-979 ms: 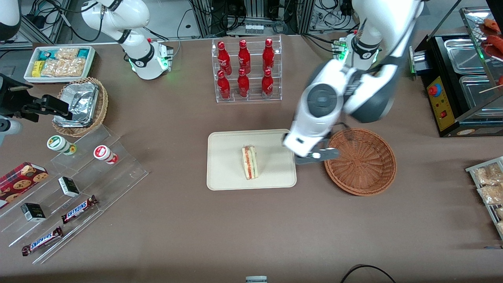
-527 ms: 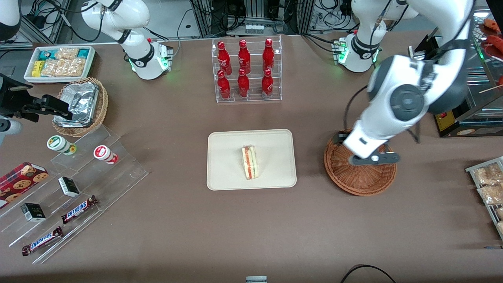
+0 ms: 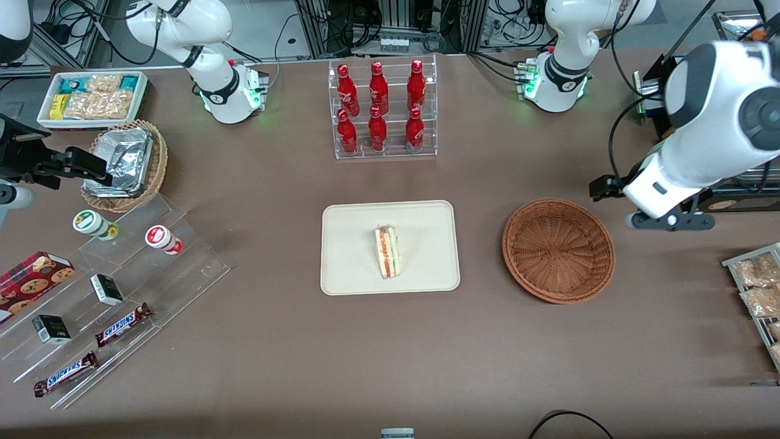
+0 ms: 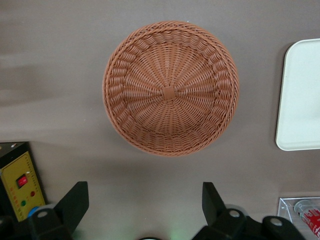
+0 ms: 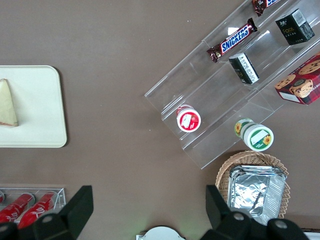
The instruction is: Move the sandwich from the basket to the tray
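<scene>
The sandwich (image 3: 387, 251), a pale wedge with red and green filling, lies on its side near the middle of the cream tray (image 3: 347, 244). The round reddish-brown basket (image 3: 558, 250) stands beside the tray, toward the working arm's end, with nothing in it. My left gripper (image 3: 670, 221) hangs above the table beside the basket, still closer to the working arm's end. In the left wrist view the gripper (image 4: 143, 200) is open and holds nothing, its black fingers (image 4: 75, 200) wide apart, with the basket (image 4: 170, 87) and an edge of the tray (image 4: 300, 95) in sight. The right wrist view shows the sandwich (image 5: 7, 102) on the tray (image 5: 35, 107).
A clear rack of red bottles (image 3: 381, 110) stands farther from the front camera than the tray. A black appliance with a yellow panel (image 3: 688, 158) sits close to my gripper. Snack packets (image 3: 755, 286) lie at the working arm's end; acrylic shelves with candy bars (image 3: 109, 292) at the parked arm's.
My left arm has swung from the tray's edge, across the basket, out toward the working arm's end of the table. The sandwich has stayed put on the tray.
</scene>
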Controlling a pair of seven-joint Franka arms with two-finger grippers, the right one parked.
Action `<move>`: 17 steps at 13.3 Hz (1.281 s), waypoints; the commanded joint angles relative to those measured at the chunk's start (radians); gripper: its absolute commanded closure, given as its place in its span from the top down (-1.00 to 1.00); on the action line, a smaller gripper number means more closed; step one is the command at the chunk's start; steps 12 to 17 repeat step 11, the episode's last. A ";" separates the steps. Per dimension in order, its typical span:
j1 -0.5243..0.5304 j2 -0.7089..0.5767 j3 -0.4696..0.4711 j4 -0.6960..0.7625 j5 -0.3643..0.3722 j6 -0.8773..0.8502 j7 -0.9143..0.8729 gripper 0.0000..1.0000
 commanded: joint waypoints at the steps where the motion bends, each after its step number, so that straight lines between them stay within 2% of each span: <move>1: 0.007 -0.054 0.019 0.031 0.004 -0.073 0.013 1.00; 3: 0.007 -0.064 0.047 0.075 0.001 -0.140 0.013 1.00; 8: 0.009 -0.113 0.050 0.076 -0.005 -0.223 0.013 1.00; 11: -0.048 -0.117 0.115 0.076 -0.014 -0.231 0.010 1.00; 17: -0.048 -0.117 0.115 0.076 -0.014 -0.231 0.010 1.00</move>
